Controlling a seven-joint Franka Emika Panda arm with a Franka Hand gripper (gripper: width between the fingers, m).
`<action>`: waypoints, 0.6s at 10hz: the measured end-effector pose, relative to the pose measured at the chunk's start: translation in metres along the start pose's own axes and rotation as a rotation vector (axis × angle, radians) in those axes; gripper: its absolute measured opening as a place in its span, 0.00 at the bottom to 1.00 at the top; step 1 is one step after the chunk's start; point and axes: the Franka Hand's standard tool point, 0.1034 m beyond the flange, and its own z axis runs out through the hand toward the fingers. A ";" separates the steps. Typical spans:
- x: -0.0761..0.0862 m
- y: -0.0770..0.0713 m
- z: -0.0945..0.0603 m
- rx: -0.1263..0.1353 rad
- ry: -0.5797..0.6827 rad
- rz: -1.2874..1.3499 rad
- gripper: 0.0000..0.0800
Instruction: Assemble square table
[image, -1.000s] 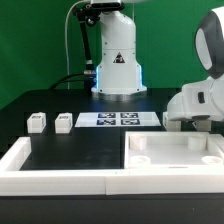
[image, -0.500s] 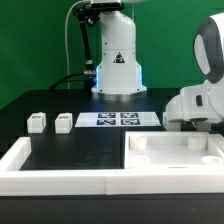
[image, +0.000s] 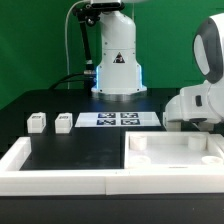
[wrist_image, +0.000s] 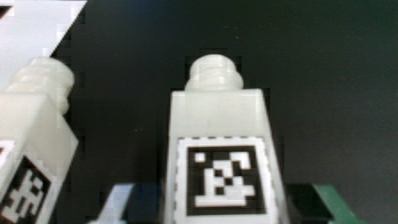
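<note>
Though apart — leg (wrist_image: 217, 130) beside 2nd leg (wrist_image: 36, 115).

On a black table (image: 70, 148), a long white plastic rim wall (image: 60, 180) is laid along the front edge and up the exterior view's left side. A large white square plastic slab (image: 175, 158) is set just behind that wall, at the exterior view's right. Farther back, at mid-table, the thin flat white marker board (image: 120, 119) is laid. A short white block leg (image: 64, 122) is placed just to its left, and a second block leg (image: 38, 123) beside that, farther left. A white robot base (image: 117, 65) is stood behind the board. In the wrist view, a tagged block leg (wrist_image: 219, 140) is framed between the fingers of the gripper (wrist_image: 222, 197), with a neighbouring block leg (wrist_image: 36, 125) set just beside it.
</note>
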 end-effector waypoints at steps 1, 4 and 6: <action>0.000 0.000 0.000 0.000 0.000 0.000 0.36; 0.000 0.000 0.000 0.000 0.000 0.000 0.36; -0.012 0.002 -0.013 -0.002 -0.018 -0.002 0.36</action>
